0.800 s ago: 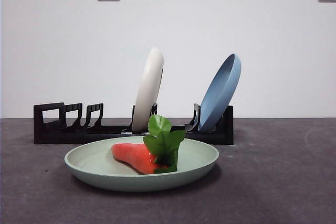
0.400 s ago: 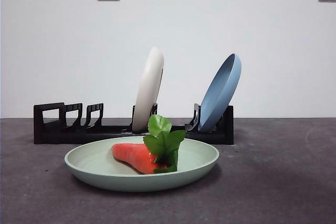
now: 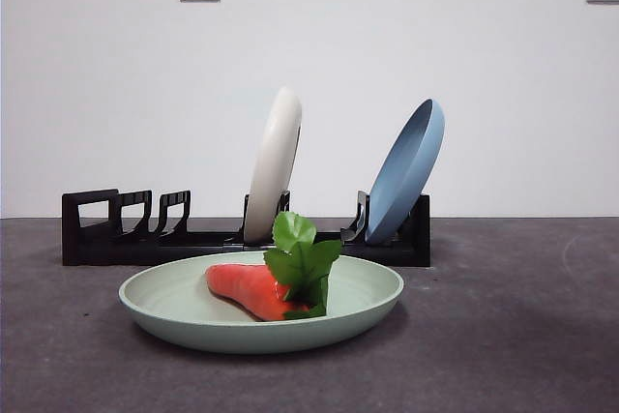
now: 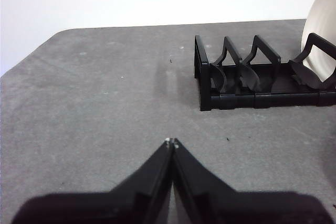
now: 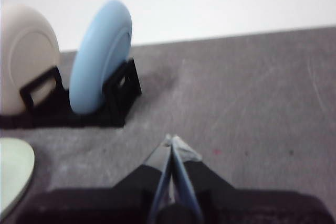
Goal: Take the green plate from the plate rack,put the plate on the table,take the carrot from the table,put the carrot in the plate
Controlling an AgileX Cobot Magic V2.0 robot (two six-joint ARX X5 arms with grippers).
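Both grippers hang clear of the work with nothing in them: the left gripper [image 4: 171, 143] has its jaws pressed together over bare desk [image 4: 94, 103] near the empty end of the plate rack [image 4: 252, 85], and the right gripper [image 5: 172, 141] is likewise closed, near the blue plate [image 5: 100, 59]. Out front, the green plate [image 3: 174, 302] lies flat on the desk just before the rack, with the carrot [image 3: 247, 287] lying in it, leaves toward the blue plate's side. A cream-white plate [image 3: 275, 162] and the blue one lean in the rack's slots.
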